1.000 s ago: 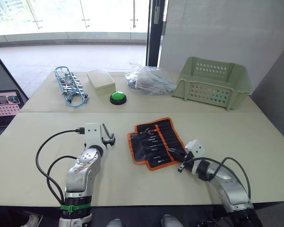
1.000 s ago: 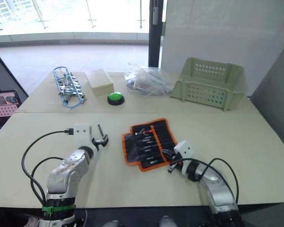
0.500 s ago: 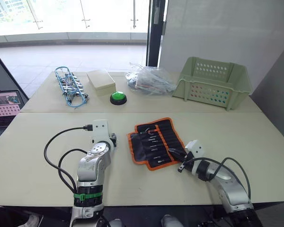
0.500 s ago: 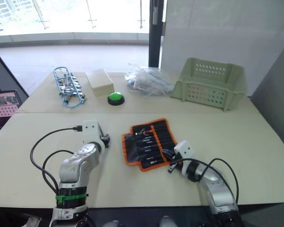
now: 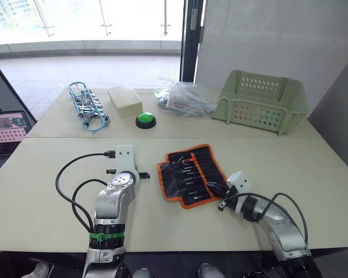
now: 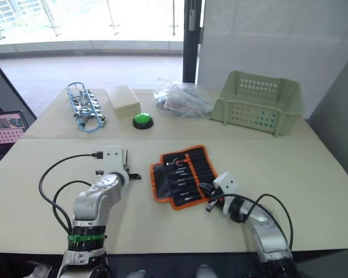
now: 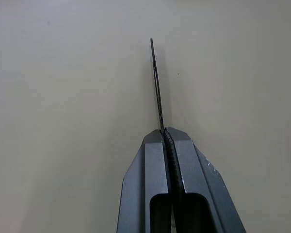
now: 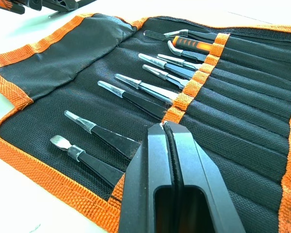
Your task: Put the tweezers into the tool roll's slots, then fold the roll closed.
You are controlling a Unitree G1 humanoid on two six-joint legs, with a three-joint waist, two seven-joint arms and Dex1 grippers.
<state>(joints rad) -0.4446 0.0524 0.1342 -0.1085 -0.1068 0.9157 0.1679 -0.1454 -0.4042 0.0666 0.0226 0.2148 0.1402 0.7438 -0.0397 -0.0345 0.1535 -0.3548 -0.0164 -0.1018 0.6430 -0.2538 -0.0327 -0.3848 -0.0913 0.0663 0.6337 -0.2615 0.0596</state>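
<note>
Lab bench [image 5: 313,168] (buzzer [image 5: 144,120], clip bundle [image 5: 86,108])

The tool roll [image 8: 262,126] is coarse black woven cloth with orange webbing edging; the counter [image 5: 313,168] looks smooth, matt beige.

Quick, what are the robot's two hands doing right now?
Left gripper: shut on a pair of tweezers.
Right gripper: shut, holding nothing, over the tool roll.
</note>
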